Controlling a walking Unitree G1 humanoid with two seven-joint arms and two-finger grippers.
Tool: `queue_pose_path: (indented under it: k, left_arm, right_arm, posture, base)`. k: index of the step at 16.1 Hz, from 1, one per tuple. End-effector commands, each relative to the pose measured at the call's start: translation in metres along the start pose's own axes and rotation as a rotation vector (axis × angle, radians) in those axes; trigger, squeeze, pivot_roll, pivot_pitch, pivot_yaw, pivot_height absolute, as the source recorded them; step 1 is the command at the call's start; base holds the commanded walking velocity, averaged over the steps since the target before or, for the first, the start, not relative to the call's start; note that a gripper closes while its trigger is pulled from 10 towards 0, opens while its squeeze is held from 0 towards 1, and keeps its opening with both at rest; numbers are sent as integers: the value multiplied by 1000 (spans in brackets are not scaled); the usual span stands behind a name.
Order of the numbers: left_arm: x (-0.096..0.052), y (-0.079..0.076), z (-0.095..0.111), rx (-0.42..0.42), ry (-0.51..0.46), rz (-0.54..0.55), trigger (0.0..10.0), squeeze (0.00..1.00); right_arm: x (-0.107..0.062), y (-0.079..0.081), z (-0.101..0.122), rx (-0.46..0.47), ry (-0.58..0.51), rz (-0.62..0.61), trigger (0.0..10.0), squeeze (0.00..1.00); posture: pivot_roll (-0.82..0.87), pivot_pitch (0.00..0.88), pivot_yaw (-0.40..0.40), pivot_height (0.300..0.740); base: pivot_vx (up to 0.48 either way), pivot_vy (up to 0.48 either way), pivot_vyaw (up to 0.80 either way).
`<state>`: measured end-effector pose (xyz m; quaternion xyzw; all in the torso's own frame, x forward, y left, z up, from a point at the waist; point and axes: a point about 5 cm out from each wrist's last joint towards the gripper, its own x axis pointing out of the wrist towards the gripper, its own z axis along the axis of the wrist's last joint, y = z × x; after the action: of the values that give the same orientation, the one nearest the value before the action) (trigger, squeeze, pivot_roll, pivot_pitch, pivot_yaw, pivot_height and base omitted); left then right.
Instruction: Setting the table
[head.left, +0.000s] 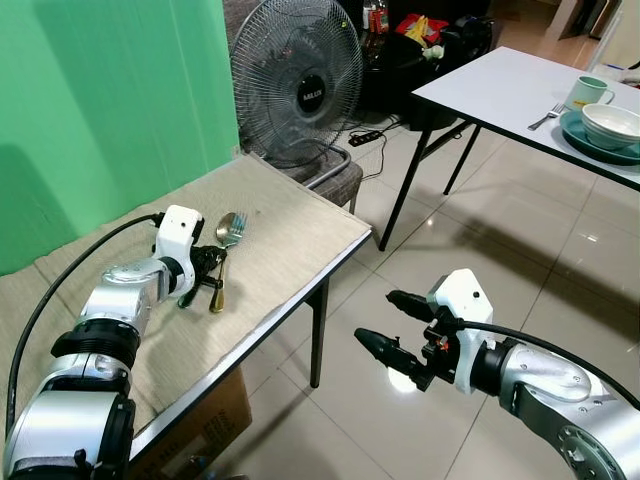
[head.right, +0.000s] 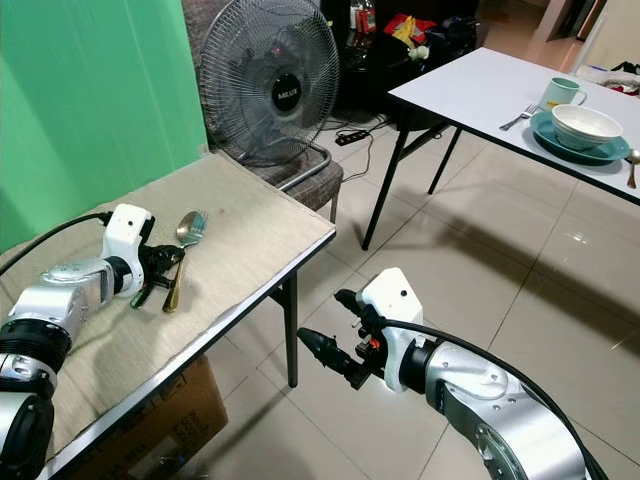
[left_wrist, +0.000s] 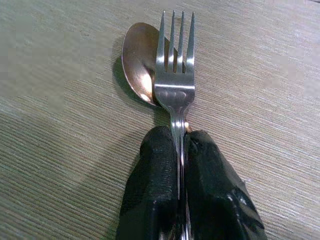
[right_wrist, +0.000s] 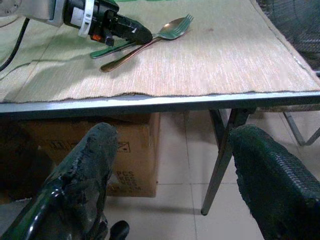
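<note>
Left claw (head.left: 207, 268) clamped on the handle of a fork (left_wrist: 175, 75), which lies over a copper-coloured spoon (left_wrist: 137, 60) on the cloth-covered near table (head.left: 290, 225). Right claw (head.left: 392, 322), fingers apart, hangs over the tiled floor (head.left: 560, 260) beside that table's edge. The far table (head.left: 500, 90) carries a bowl (head.left: 610, 125) on a plate (head.left: 578, 132), a mug (head.left: 590, 92) and another fork (head.left: 546, 117).
</note>
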<state>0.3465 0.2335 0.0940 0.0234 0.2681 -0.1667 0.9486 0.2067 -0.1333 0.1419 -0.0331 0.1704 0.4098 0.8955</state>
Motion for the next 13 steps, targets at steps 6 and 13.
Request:
queue_pose_path:
  k: [6,13]
  left_arm:
    - [0,0,-8,-70,17,-9,0,0]
    - [-15,0,44,-160,-306,-72,0,0]
  right_arm:
    - [-3,1,3,-17,-6,-4,10000,0]
    - [-2,-10,11,5,-88,-119,10000,0]
  posture:
    - [-190,0,-16,740]
    - [-181,0,-20,740]
  base:
    - [0,0,0]
    - [0,0,0]
